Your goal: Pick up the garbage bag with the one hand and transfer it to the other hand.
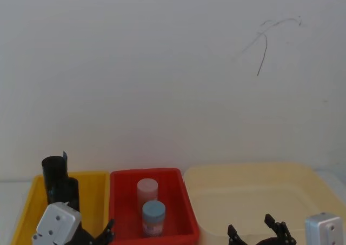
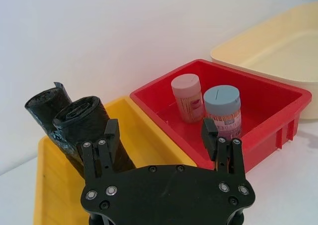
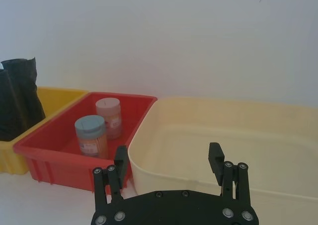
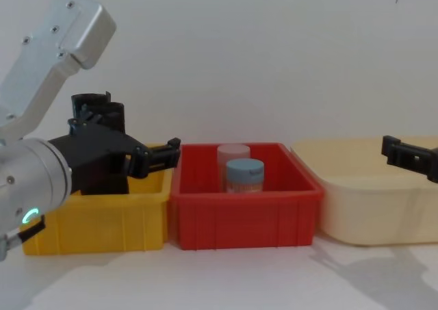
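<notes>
**Left gripper open beside the garbage bag; right gripper open and idle**

The left gripper (image 2: 160, 130) has its fingers spread apart with nothing between them. It hangs over the yellow bin (image 2: 52, 190), which stands directly on the left side of the red bin (image 2: 278, 111). One finger (image 2: 110, 135) overlaps the garbage bag (image 2: 79, 118) in the left wrist view; whether they touch cannot be determined.

The right gripper (image 3: 168, 155) also has its fingers apart and holds nothing. It sits at the near wall of the cream tub (image 3: 238, 130), which adjoins the right side of the red bin.

Surroundings:
- The red bin holds a pink-lidded jar (image 2: 188, 97) and a blue-lidded jar (image 2: 222, 111), both upright and close together.
- A second roll (image 2: 44, 103) stands just behind the garbage bag, on the side farther from the red bin.
- All three containers rest on a white table (image 4: 226, 276) against a white wall.

Obstructed areas:
- In the chest view the left gripper body covers the lower part of both rolls.
- The yellow bin wall hides their bases.
- The right gripper is cut off at the chest view's edge.

The garbage bag stands inside the yellow bin with its long axis near upright. Its coiled open end faces up, above the bin rim.
</notes>
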